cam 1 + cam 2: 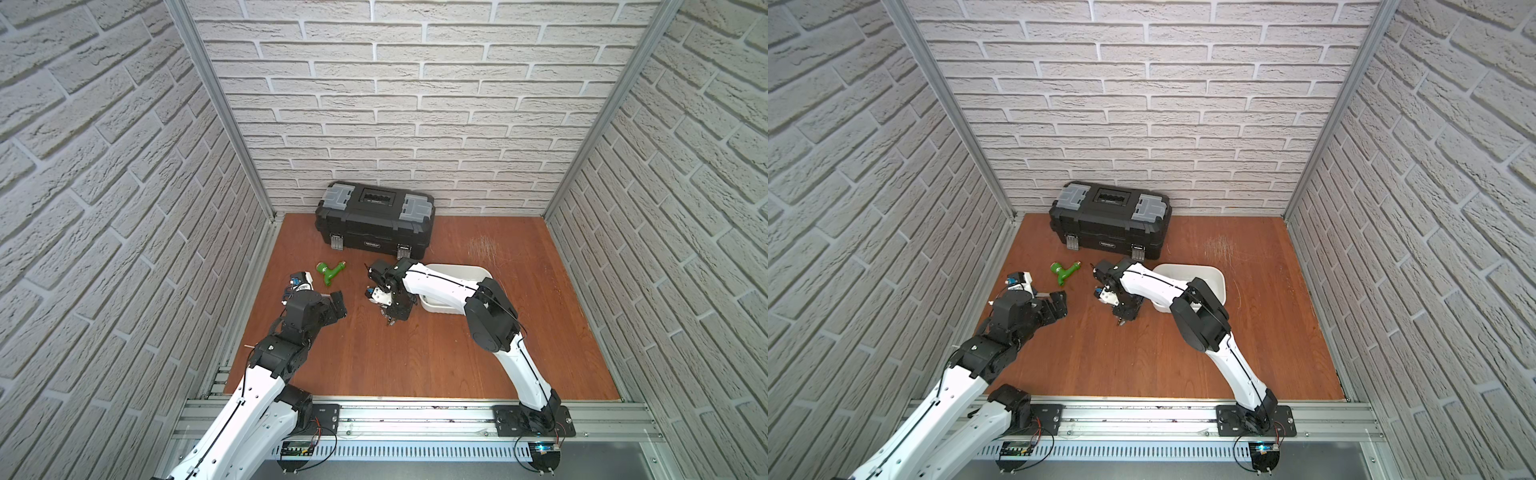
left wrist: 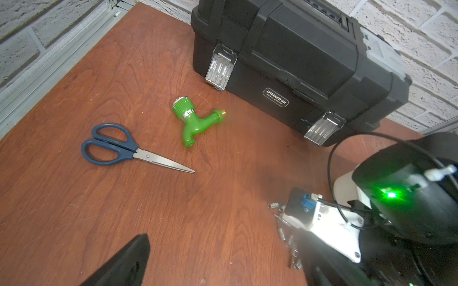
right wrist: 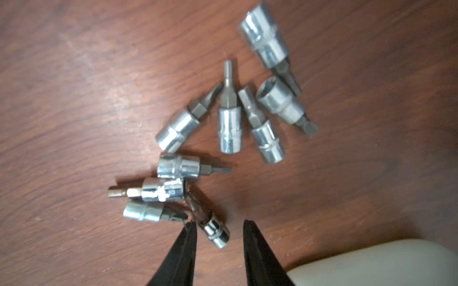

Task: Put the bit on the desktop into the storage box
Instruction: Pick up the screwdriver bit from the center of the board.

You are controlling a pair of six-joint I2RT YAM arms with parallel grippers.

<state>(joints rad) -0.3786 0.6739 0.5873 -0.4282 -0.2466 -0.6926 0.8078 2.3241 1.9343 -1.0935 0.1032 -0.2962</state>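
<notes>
Chrome under right end effector (image 3: pixel 219 222): straddles one bit (image 3: pixel 215 232) lying on desk (image 3: pixel 74 99), tips apart, not pinching. Shows other bits (image 3: pixel 229 128) loose just beside. Holds left end effector (image 1: pixel 338 307) spread, empty. Shows storage box (image 1: pixel 465 267) next to the pile; farther back, green tap (image 1: pixel 329 272), black toolbox (image 1: pixel 374 220) against brick wall (image 1: pixel 415 124).

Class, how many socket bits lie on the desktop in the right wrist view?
9 socket bits: five fan out in one cluster; three lie side by side beside it; one lies between the right hand's fingers. Others may be outside the frame.
</notes>
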